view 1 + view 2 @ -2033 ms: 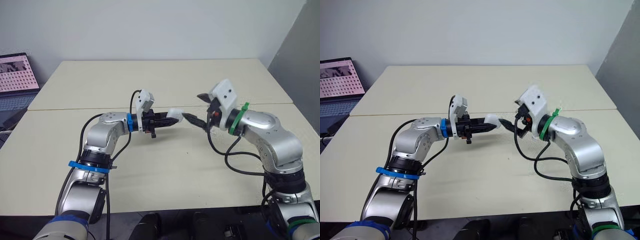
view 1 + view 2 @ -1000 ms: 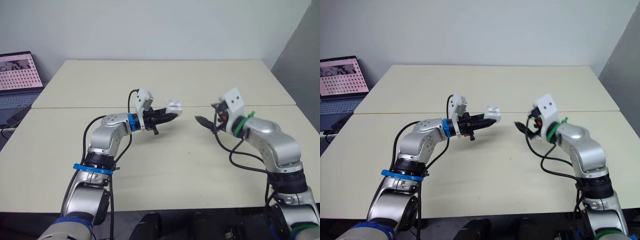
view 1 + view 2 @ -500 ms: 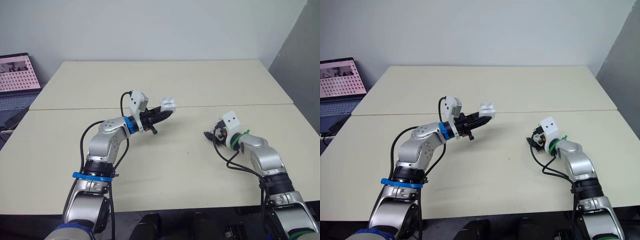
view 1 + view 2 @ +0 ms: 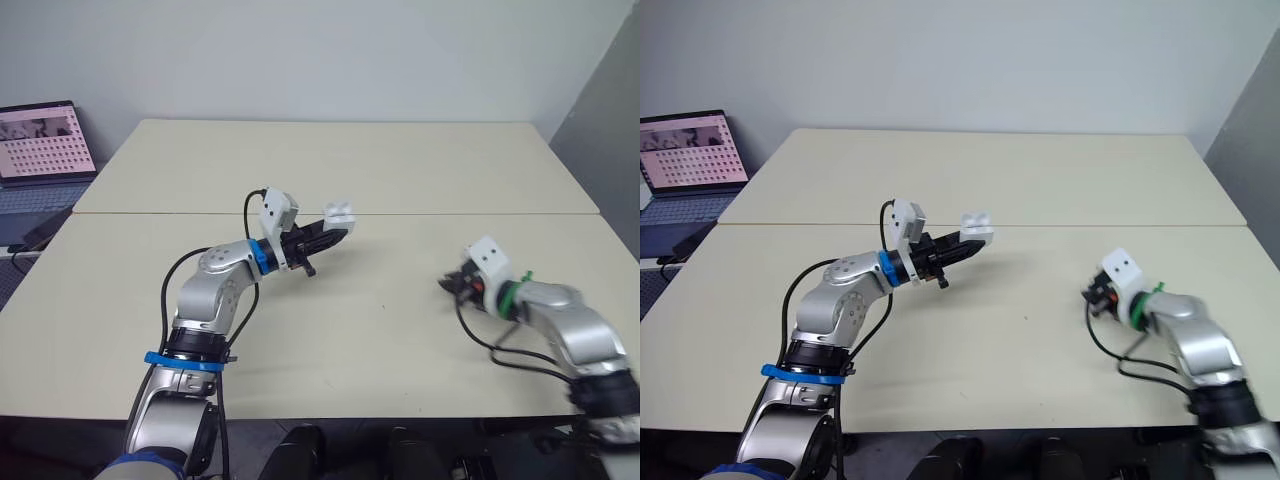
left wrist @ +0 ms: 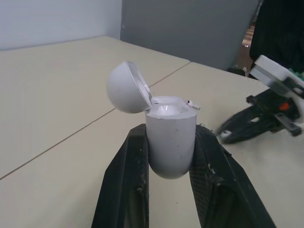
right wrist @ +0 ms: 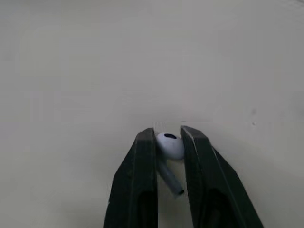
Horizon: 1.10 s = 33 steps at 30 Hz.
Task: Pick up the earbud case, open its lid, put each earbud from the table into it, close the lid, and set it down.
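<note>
— Status of the case?

— I read the left gripper point(image 4: 333, 228) clamped on the earbud case point(image 5: 170, 137), one black finger on each side of its body. Case is upright, held above the table point(image 4: 400, 170), near the seam point(image 4: 480, 214) between the two tabletops. Lid point(image 5: 124, 88) is swung open on its hinge.

— Right side?

— Right gripper point(image 6: 167, 135) is low at the table, well apart from the case. My wrist feed shows it pinching an earbud point(image 6: 169, 145), white head between the tips. I cannot tell whether the bud touches the surface.

— Anything in the way?

— Between the two grippers I see plain tabletop. Laptop point(image 4: 45, 145) sits open off the far left corner, well apart from both arms.
</note>
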Available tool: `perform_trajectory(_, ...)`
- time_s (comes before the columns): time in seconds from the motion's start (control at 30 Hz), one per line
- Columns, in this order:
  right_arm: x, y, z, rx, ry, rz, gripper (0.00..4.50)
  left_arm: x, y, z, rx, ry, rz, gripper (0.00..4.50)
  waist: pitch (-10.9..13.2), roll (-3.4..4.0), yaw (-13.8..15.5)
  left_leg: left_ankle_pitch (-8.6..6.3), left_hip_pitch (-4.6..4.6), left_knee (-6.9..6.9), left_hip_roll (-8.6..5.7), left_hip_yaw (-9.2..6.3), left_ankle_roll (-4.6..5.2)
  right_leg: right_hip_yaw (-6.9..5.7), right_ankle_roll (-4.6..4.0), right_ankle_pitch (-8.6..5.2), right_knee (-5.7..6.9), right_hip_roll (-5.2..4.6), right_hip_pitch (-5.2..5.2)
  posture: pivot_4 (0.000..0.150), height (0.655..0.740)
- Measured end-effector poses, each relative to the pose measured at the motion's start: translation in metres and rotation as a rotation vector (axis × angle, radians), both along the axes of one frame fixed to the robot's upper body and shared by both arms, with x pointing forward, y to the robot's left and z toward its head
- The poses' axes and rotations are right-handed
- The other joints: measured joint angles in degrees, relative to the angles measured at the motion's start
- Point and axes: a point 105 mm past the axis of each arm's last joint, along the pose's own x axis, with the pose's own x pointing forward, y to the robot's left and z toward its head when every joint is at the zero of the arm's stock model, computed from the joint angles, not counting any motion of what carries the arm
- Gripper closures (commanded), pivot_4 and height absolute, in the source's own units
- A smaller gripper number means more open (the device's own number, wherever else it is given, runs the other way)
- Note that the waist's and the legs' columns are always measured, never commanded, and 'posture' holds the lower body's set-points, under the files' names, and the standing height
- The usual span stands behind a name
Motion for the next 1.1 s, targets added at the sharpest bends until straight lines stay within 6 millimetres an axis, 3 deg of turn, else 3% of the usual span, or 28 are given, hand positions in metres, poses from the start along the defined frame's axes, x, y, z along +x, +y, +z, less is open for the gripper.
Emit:
perform_trajectory(0.17, -0.031, -0.028, 0.006, -0.19, 0.115, 0.185, 4.11, -0.002, -0.008, -0.002, -0.006, -0.002, -0.02, 3.75, 0.01, 0.0, -0.12, -0.01, 0.01, 0.01, 0.15, 0.16, 0.0, 0.0, 0.2, -0.12, -0.02, 0.03, 0.01, 0.15, 0.74)
perform_trajectory(0.27, -0.046, -0.056, 0.002, -0.312, 0.222, 0.246, 4.11, -0.004, -0.008, -0.006, 0.0, -0.003, -0.023, 3.75, 0.01, 0.0, 0.04, -0.02, -0.01, 0.02, 0.17, 0.26, 0.01, 0.0, 0.19, -0.11, -0.02, 0.01, 0.02, 0.15, 0.74)
perform_trajectory(0.37, -0.052, -0.075, 0.0, -0.362, 0.275, 0.255, 4.11, -0.004, -0.007, -0.009, 0.003, 0.003, -0.02, 3.75, 0.03, -0.03, 0.06, -0.02, -0.01, 0.06, 0.2, 0.29, 0.02, 0.02, 0.18, -0.1, -0.03, 0.01, 0.02, 0.15, 0.74)
perform_trajectory(0.57, -0.048, -0.09, -0.001, -0.392, 0.278, 0.25, 2.0, -0.007, -0.007, -0.008, 0.003, -0.007, -0.022, 3.75, 0.02, -0.03, 0.31, -0.03, -0.02, 0.09, 0.21, 0.31, 0.02, 0.04, 0.02, -0.02, -0.06, 0.01, 0.04, 0.15, 0.74)
perform_trajectory(1.07, -0.061, -0.099, -0.004, -0.397, 0.344, 0.201, 2.0, -0.01, -0.007, -0.01, -0.001, -0.001, -0.024, 3.75, 0.03, -0.05, 1.36, -0.06, -0.06, 0.16, 0.22, 0.29, 0.07, 0.02, 0.03, -0.03, -0.09, 0.01, 0.06, 0.15, 0.74)
perform_trajectory(1.1, -0.061, -0.099, -0.004, -0.392, 0.344, 0.193, 2.27, -0.01, -0.007, -0.01, -0.001, -0.002, -0.024, 3.75, 0.03, -0.05, 1.38, -0.06, -0.06, 0.16, 0.23, 0.3, 0.07, 0.02, 0.03, -0.03, -0.09, 0.01, 0.06, 0.15, 0.74)
